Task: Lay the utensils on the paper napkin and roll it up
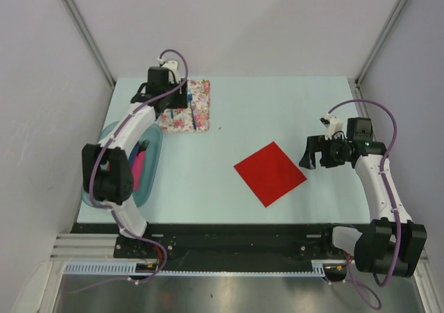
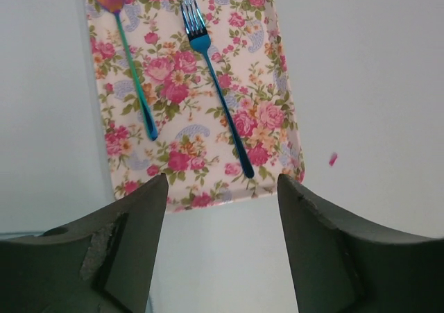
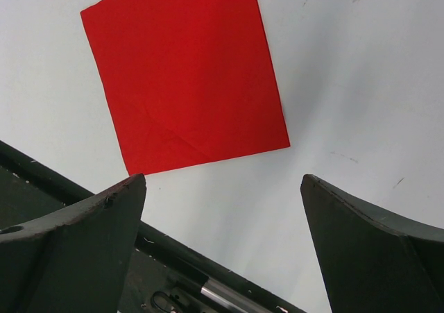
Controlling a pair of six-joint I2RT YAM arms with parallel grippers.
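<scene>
No step is done yet: the 2 utensils, fork (image 2: 215, 91) and spoon (image 2: 128, 63), lie on the floral tray (image 2: 274, 63), the red napkin (image 1: 270, 173) lies bare well to its right, and the left gripper (image 2: 222, 181) and right gripper (image 3: 222, 181) gape wide, empty.

One fork (image 2: 218, 91), one spoon (image 2: 129, 63), one floral tray (image 2: 272, 84), one red napkin (image 3: 187, 77), one teal tub (image 1: 160, 150).

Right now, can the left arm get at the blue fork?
Probably yes. The left end effector hangs open at the near edge of the floral mat; the fork lies uncovered ahead, with the spoon apart beside it.
</scene>
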